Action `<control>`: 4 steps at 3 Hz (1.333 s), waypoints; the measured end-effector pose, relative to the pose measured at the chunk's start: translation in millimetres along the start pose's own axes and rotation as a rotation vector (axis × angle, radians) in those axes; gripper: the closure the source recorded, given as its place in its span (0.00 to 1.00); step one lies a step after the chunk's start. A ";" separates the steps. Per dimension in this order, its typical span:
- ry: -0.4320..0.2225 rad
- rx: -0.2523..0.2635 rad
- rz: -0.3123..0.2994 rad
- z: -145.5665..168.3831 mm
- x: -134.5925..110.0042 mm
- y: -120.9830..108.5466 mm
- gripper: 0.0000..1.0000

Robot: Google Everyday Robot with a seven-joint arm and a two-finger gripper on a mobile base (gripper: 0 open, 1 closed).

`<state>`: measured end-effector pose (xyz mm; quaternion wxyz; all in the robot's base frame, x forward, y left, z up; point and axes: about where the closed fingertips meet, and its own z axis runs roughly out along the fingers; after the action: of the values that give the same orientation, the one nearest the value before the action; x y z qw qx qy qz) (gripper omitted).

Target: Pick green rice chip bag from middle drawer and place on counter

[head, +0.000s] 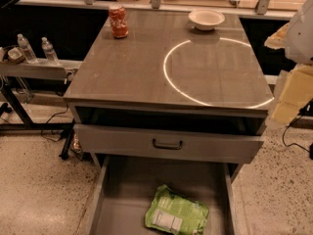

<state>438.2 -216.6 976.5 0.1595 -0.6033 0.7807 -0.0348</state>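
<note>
Calling this the approach step, nothing picked yet: green rice chip bag (176, 214) lies flat on the floor of the open middle drawer (100, 195), label panel up, right of centre, toward the camera end. Your gripper (292, 94) hangs at the right edge of view, beside the tabletop (132, 67) corner, well apart from the bag and higher up; the jaws are wide open. Next you'd need to swing left and down into the drawer, clear the upper drawer front (167, 144) overhanging its back, then pinch the crinkly bag from above
</note>
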 end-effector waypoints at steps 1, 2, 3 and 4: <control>0.000 0.000 0.000 0.0 0.0 0.0 0.00; -0.039 -0.023 0.033 10.0 21.1 3.6 0.00; -0.096 -0.065 0.068 35.0 54.1 13.0 0.00; -0.178 -0.119 0.041 74.1 87.4 34.5 0.00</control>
<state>408.3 -280.3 879.8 0.1927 -0.5964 0.7761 0.0688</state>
